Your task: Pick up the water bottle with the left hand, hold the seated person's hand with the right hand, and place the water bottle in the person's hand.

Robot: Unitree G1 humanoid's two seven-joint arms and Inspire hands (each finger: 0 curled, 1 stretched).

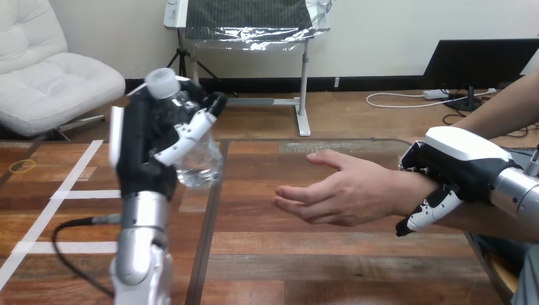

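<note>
So the bottle point(198, 164) is up off the worktop point(305, 267) at the view's left, clear with a white cap point(161, 82), tilted a bit. Our left hand point(141, 146) has its fingers point(191, 135) wrapped round it, so we'd call the pickup done. Over on the right, our right hand point(457, 162) sits on the person's wrist point(407, 190) with its fingers point(433, 213) curled under it. That's more a wrist hold than a hand hold, but step two looks covered. The person's hand point(343, 194) hangs open over the worktop, palm toward the bottle, nothing in it, with a clear gap between the two. What's left, as we read it: carry the bottle across, set it in that palm, let go.
</note>
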